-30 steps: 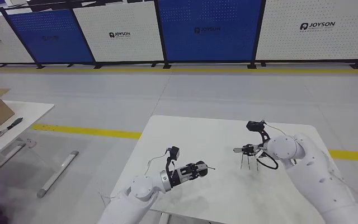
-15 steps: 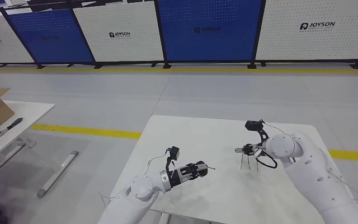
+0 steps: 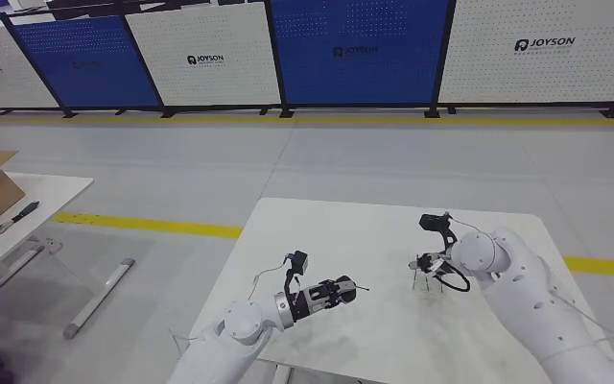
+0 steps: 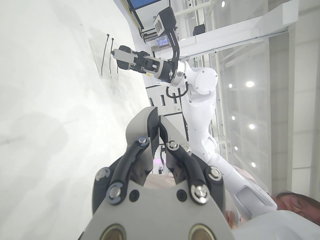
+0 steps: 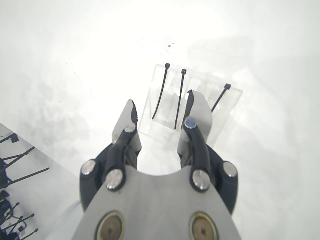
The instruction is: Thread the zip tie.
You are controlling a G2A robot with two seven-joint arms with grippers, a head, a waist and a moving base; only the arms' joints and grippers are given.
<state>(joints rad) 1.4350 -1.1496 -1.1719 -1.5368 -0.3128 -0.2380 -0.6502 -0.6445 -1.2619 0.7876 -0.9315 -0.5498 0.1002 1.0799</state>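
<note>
Right gripper point(image 5: 162, 99) spread open over clear plastic sheet point(image 5: 232, 98) on white table point(image 3: 326, 230). Two black zip ties point(image 5: 161, 91) lie between its fingers, third tie point(image 5: 221, 96) outside, partly hidden. Left gripper point(image 4: 157, 112) pressed closed, well apart. Left wrist view: right gripper near tie heads.

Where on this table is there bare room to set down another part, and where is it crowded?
Free: the wide table stretch between the left gripper and the clear sheet, and the far strip beyond it. Crowded: the sheet itself, with three zip ties under the open right gripper.
</note>
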